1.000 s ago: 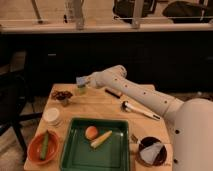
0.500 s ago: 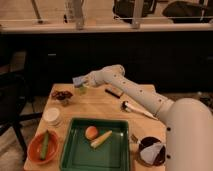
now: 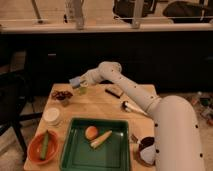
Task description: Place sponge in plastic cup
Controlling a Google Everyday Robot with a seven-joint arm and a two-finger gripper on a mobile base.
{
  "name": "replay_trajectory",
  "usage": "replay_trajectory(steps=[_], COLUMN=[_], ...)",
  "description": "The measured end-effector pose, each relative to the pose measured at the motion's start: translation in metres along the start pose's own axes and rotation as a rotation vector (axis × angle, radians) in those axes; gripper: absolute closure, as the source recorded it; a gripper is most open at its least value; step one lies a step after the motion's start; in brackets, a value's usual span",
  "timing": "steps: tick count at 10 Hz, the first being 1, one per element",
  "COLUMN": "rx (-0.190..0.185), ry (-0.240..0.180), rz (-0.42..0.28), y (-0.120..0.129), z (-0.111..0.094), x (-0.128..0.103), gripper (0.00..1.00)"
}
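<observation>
**Asker:** Where is the gripper, and what are its fingers doing?

**Describer:** The white arm reaches from the right across the wooden table [image 3: 107, 106]. The gripper [image 3: 80, 82] hangs at the table's far left, around 11 o'clock. Its fingers are closed tight on the sponge [image 3: 75, 81], a small blue-grey pad, holding it in the air.

**Asker:** And the plastic cup?

**Describer:** The plastic cup [image 3: 82, 90], translucent yellow-green, stands on the table just below the sponge. Whether the two touch cannot be told.

**Asker:** What else is there?

**Describer:** A clear bowl of dark red bits [image 3: 62, 95] sits just to the cup's left. A white round container [image 3: 52, 116] is at 9 o'clock. A green tray [image 3: 75, 150] lies at 6 o'clock, an orange bowl [image 3: 43, 148] at 7 o'clock, and a dark block [image 3: 114, 92] at 1 o'clock.
</observation>
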Motion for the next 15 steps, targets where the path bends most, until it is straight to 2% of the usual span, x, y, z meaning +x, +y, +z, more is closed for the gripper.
replay_trajectory(steps=[7, 13, 15], rx=[-0.039, -0.063, -0.063], ry=[-0.006, -0.006, -0.006], rz=[0.017, 0.038, 0.038], y=[-0.004, 0.004, 0.004], z=[0.012, 0.022, 0.022], x=[0.027, 0.037, 0.037], gripper=[1.00, 1.00, 0.90])
